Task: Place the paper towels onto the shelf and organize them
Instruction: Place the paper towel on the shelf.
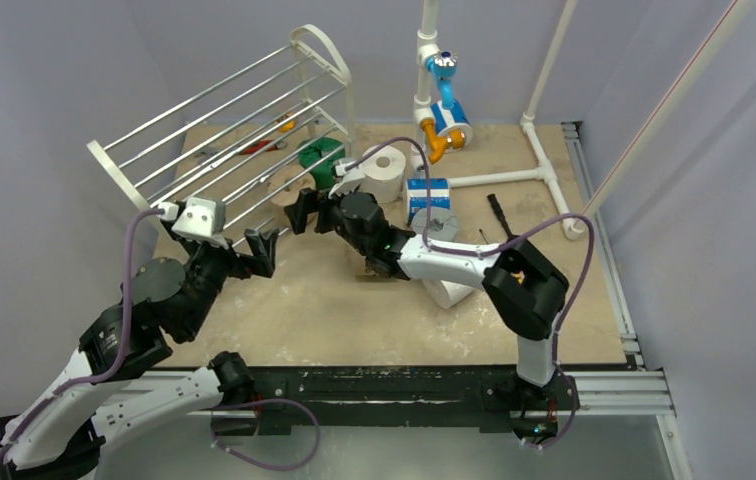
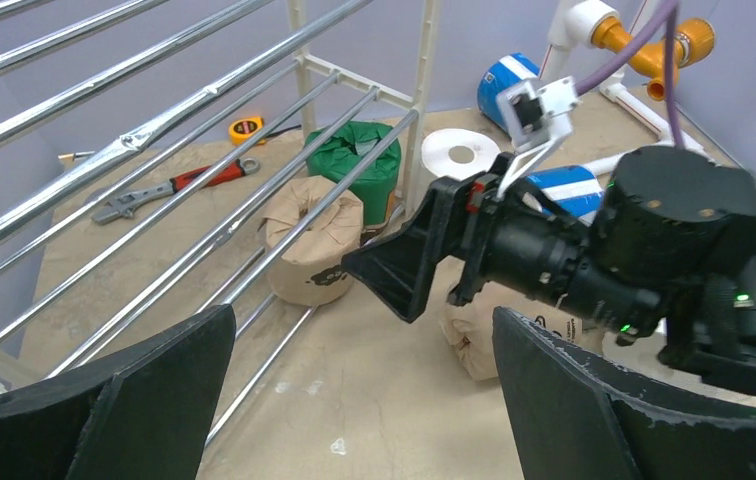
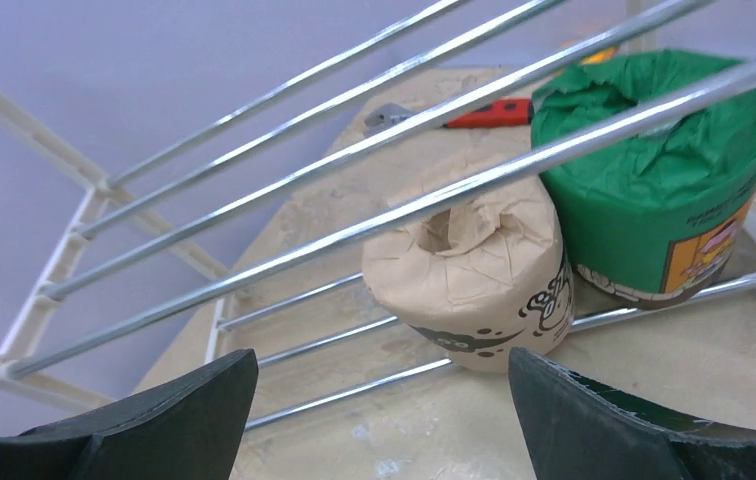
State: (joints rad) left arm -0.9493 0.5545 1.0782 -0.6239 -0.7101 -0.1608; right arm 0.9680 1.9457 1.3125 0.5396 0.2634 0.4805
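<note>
- white roll (image 1: pixel 449 292): mostly under the right arm (image 1: pixel 454 262), only one end shows
- tan roll (image 2: pixel 469 340): largely behind that arm's wrist, print unreadable
- blue-white roll (image 2: pixel 564 188): partly hidden by the wrist camera mount (image 2: pixel 539 110)
- left gripper (image 2: pixel 364 312): both fingers (image 2: pixel 134 400) cut by bottom edge
- right gripper (image 3: pixel 382 355): fingers (image 3: pixel 174 410) cut likewise
- green roll (image 3: pixel 654 190): just inside right edge, shelf rod (image 3: pixel 254 272) crosses its top
- black item (image 1: pixel 499 213): too small to tell
- left arm (image 1: pixel 54 420): runs off bottom-left corner

Pale lilac-grey walls (image 1: pixel 54 80), scuffed beige tabletop (image 1: pixel 354 310), white pipe frame (image 1: pixel 556 185)
</note>
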